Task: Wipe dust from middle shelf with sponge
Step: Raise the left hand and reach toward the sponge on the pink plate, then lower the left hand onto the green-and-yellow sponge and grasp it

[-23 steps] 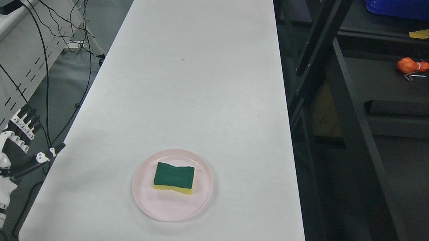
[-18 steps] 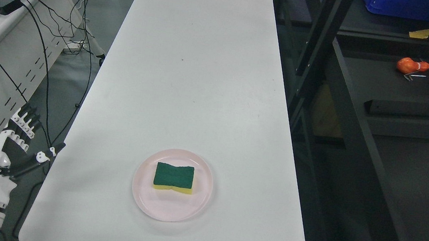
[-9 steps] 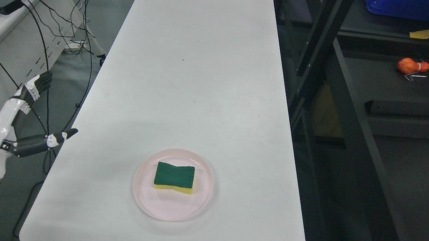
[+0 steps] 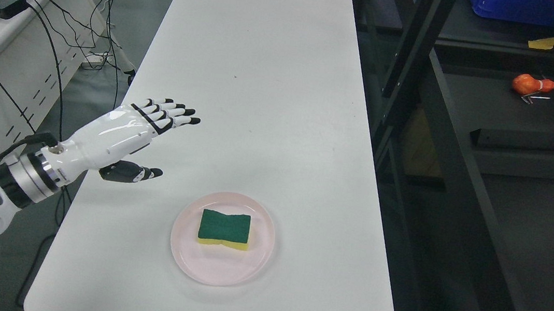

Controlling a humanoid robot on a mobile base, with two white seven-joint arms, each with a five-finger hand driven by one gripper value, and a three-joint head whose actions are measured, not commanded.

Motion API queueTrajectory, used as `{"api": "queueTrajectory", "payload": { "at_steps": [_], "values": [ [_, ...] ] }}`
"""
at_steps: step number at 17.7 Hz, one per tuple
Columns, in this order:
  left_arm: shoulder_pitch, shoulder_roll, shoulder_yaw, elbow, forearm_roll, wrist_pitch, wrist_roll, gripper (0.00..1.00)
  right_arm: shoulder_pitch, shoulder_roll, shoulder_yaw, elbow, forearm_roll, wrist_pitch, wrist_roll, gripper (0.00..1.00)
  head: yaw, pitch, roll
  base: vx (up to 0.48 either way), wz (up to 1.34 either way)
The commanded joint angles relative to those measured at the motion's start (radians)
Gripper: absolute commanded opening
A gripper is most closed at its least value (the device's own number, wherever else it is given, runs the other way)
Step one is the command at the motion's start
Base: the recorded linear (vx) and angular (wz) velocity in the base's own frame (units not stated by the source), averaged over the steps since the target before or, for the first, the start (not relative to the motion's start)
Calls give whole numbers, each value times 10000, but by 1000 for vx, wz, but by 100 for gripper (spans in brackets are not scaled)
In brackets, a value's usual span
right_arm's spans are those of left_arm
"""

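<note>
Sponge (image 4: 224,228) on plate (image 4: 182,254) looked soft, light; left hand (image 4: 122,138), fingers spread and empty, should pinch its long edges.

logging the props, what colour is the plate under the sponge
Pale pink. The plate shows clearly in the head view, with the sponge lying on it.

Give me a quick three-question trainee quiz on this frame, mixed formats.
1. True or false: the sponge lies on the pink plate.
2. The left hand is: A) gripping the sponge B) open above the table, apart from the plate C) resting flat on the plate.
3. Fill in: the sponge's top face is ___ , with a yellow layer beneath.

Key: 1 true; 2 B; 3 green.
</note>
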Motion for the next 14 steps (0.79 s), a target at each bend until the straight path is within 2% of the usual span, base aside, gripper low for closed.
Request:
{"api": "queueTrajectory", "payload": {
  "at_steps": [1,6,9,14],
  "values": [
    [-1261,1668,-3862,-301,-1704,-227,-790,92,-2,-175,11,-175,0,7,9,100,0,0,0,0,0],
    [-1980,1577,-5518,-763,-1826,-305,-1036,92,-2,-175,-4,-175,0,7,9,100,0,0,0,0,0],
    [-1938,1440,-6210,-763,-2071,-259,-1097,91,-2,-175,-4,-175,0,7,9,100,0,0,0,0,0],
    [-1476,381,-6457,-626,-2776,-243,-1312,91,-2,-175,-4,-175,0,7,9,100,0,0,0,0,0]
  ]
}}
